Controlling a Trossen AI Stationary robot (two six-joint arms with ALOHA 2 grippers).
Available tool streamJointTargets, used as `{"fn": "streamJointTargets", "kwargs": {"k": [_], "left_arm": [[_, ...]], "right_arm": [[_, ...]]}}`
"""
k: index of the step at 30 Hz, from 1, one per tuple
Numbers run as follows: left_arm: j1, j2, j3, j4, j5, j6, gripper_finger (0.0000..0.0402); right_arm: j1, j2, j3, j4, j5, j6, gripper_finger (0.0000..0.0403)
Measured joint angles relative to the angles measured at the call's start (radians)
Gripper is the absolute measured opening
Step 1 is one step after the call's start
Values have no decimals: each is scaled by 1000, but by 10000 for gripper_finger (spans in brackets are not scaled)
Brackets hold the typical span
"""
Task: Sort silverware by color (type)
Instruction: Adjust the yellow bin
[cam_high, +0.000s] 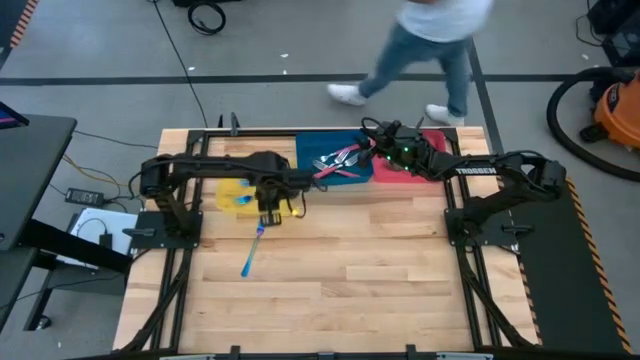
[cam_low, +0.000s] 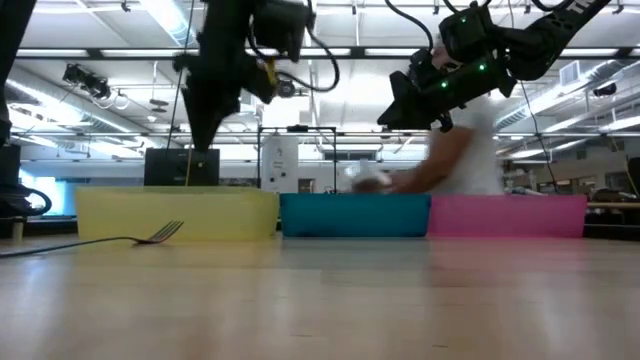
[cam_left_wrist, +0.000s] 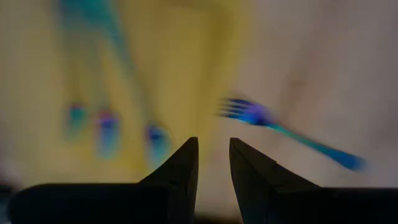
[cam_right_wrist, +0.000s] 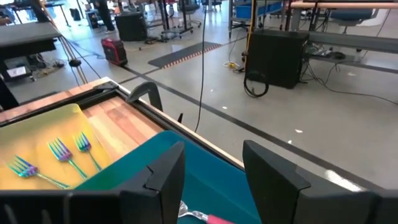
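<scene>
One iridescent blue-teal fork (cam_high: 252, 252) lies flat on the wooden table (cam_high: 400, 290), just near of the yellow tray (cam_high: 232, 196); its tines curve up in the low view (cam_low: 160, 234). My left gripper (cam_left_wrist: 213, 142) hangs above the yellow tray's near edge, pointing down, open, with nothing between its fingers; the fork (cam_left_wrist: 280, 127) lies beside it. Three more blue-teal forks (cam_right_wrist: 56, 158) lie in the yellow tray (cam_right_wrist: 43, 130). Red-handled silverware (cam_high: 340, 160) is piled in the blue tray (cam_high: 312, 150). My right gripper (cam_right_wrist: 211, 149) hovers open over that tray's right side.
A red tray (cam_high: 432, 172) stands right of the blue one; the three trays line the table's far edge (cam_low: 350, 215). A person (cam_high: 425, 45) walks on the floor beyond the far edge. Bare wood fills the near half of the table.
</scene>
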Motion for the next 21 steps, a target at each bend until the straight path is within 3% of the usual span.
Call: {"fn": "streamJointTargets", "kwargs": {"k": [2, 6, 12, 21], "left_arm": [[-31, -26, -15, 15, 88, -11, 91], [-85, -44, -94, 53, 133, -17, 91], [-86, -44, -251, 192, 134, -13, 91], [21, -46, -387, 276, 61, -12, 91]], "right_arm": [[0, 0, 0, -6, 0, 0, 169], [0, 0, 0, -25, 0, 0, 170], [0, 0, 0, -44, 0, 0, 169], [0, 0, 0, -46, 0, 0, 169]]}}
